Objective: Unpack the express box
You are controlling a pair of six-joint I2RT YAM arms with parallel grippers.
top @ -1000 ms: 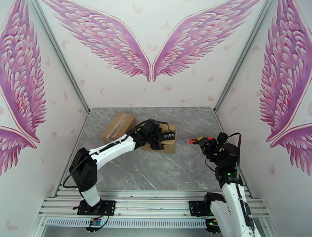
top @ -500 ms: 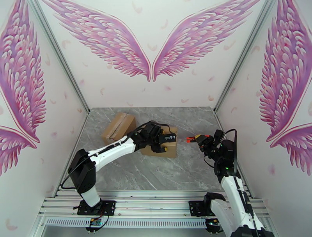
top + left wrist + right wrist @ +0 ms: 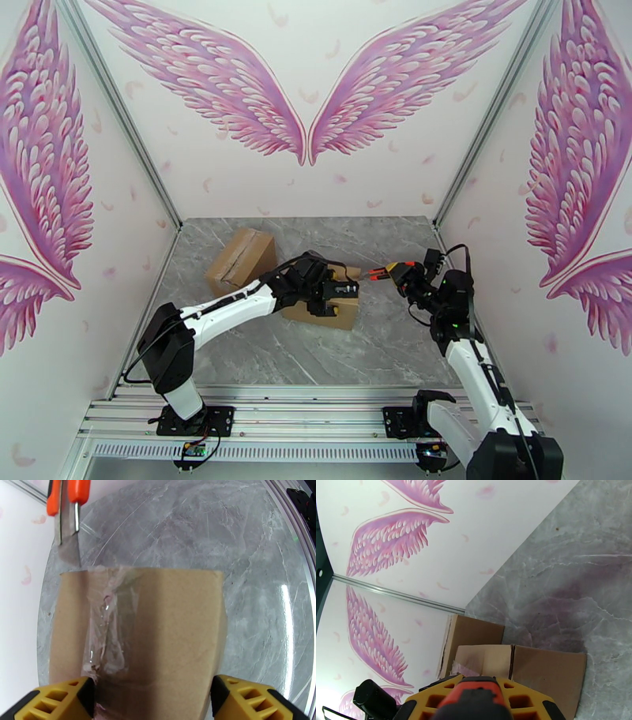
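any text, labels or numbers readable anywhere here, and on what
None can be read.
The taped cardboard box shows plain brown faces with clear tape, no print.
The second cardboard box shows no label either.
The orange-handled knife bears no legible marking.

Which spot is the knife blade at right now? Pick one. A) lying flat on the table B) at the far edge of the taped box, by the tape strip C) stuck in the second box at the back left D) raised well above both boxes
B: in the left wrist view the orange-handled knife has its blade tip at the far edge of the taped box, beside the tape strip.
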